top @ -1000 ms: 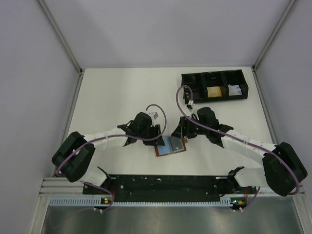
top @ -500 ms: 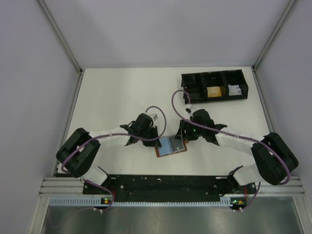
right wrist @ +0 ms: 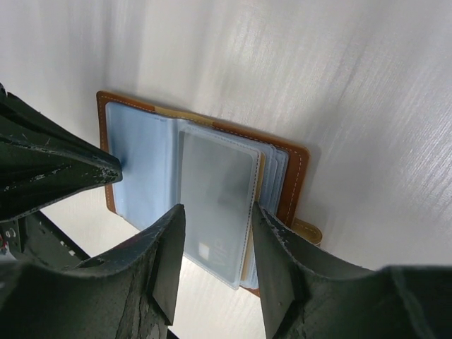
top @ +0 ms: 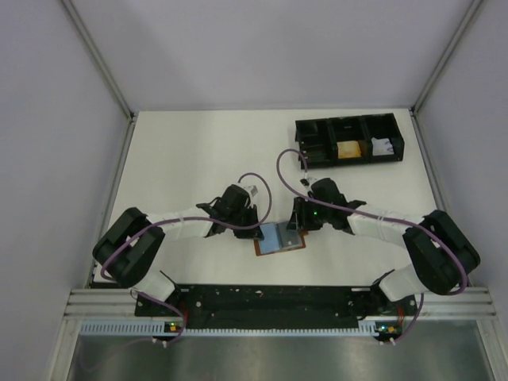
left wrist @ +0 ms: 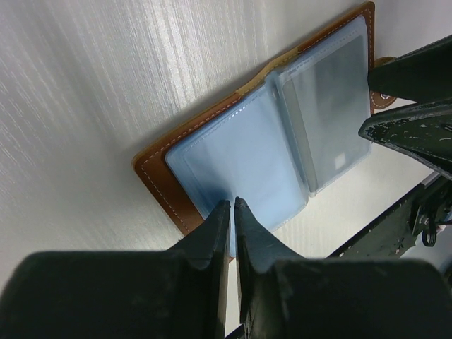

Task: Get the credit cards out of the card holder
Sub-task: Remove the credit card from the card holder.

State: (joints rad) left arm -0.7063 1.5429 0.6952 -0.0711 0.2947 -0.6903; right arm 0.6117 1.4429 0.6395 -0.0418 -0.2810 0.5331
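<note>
White table [top: 198, 151], brown card holder [left wrist: 240, 141] open, sleeved card [right wrist: 215, 191], print seemingly unreadable

The card holder [left wrist: 159, 176] is brown with pale stitching, its plastic sleeves [left wrist: 240, 162] light blue, the worktop [top: 198, 151] white, the tray [top: 349, 119] black.

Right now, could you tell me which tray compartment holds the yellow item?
The middle compartment; the right compartment holds something white, and the left compartment shows only black.
</note>
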